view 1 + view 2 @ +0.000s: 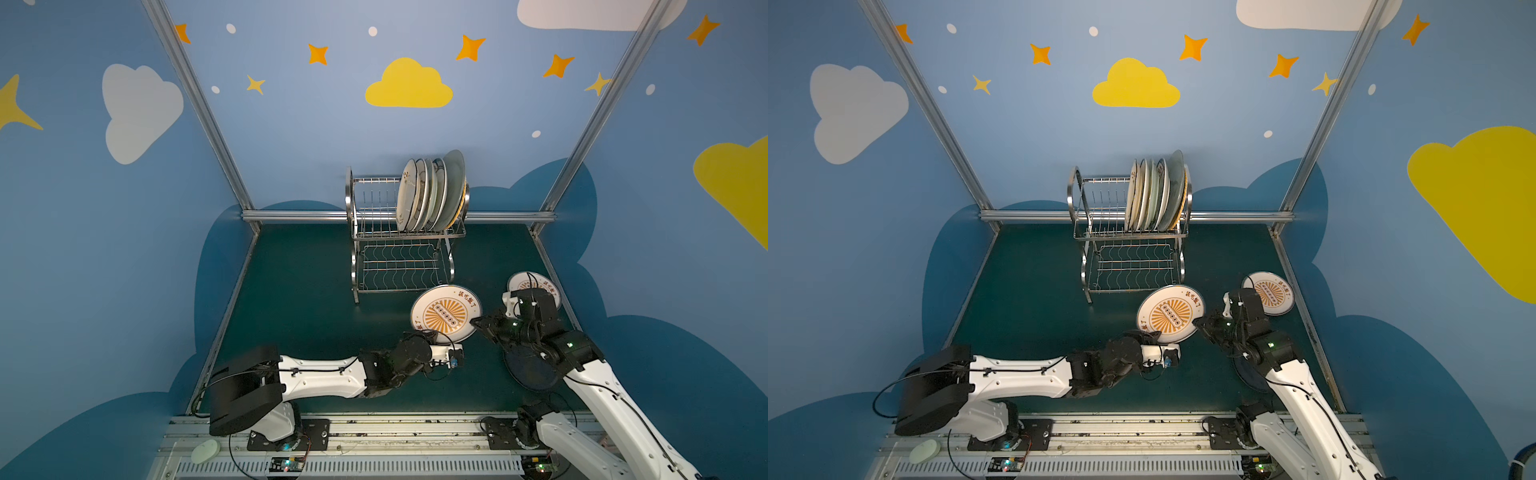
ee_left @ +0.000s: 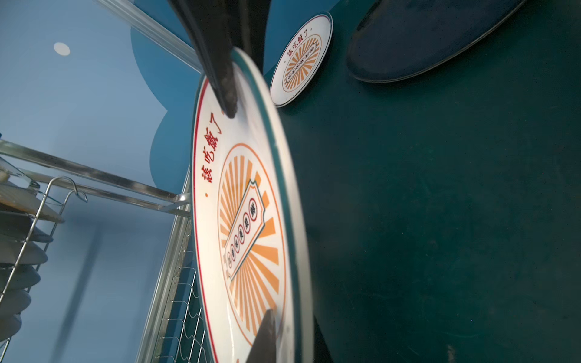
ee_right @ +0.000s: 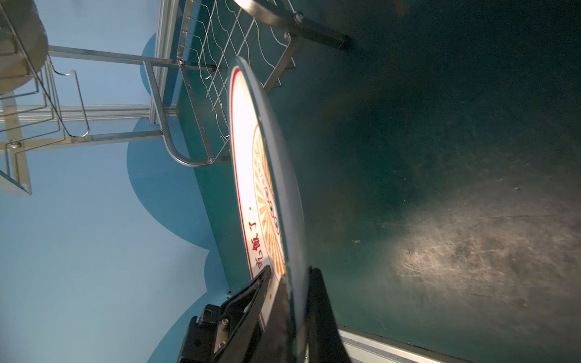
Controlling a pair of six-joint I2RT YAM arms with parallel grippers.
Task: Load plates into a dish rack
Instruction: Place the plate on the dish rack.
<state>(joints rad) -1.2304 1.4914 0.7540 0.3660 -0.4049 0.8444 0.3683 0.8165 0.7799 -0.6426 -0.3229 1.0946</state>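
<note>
On dark green table (image 1: 311, 311), far edge: shiny two-tier steel wire dish rack (image 1: 353, 224), about six plates (image 1: 409, 195) slotted upright. Near right edge, unloaded: dark navy plate (image 1: 525, 372), orange-sunburst white plate (image 1: 540, 284). Aloft, twin sunburst plate (image 1: 446, 313), clamped by right hand (image 1: 474, 321) and left hand (image 1: 430, 336).

This is a robot test booth dressed up as a nursery, not a kitchen. It has blue panel walls (image 1: 291, 137) painted with clouds and stars, and bare aluminium frame posts (image 1: 202, 108). Two white-and-black robot arms (image 1: 320, 376) are bolted to a metal rail (image 1: 395, 432) at the near edge of the dark green worktop (image 1: 299, 299). A shiny two-tier steel wire dish rack (image 1: 399, 262) and plates are the household props.
</note>
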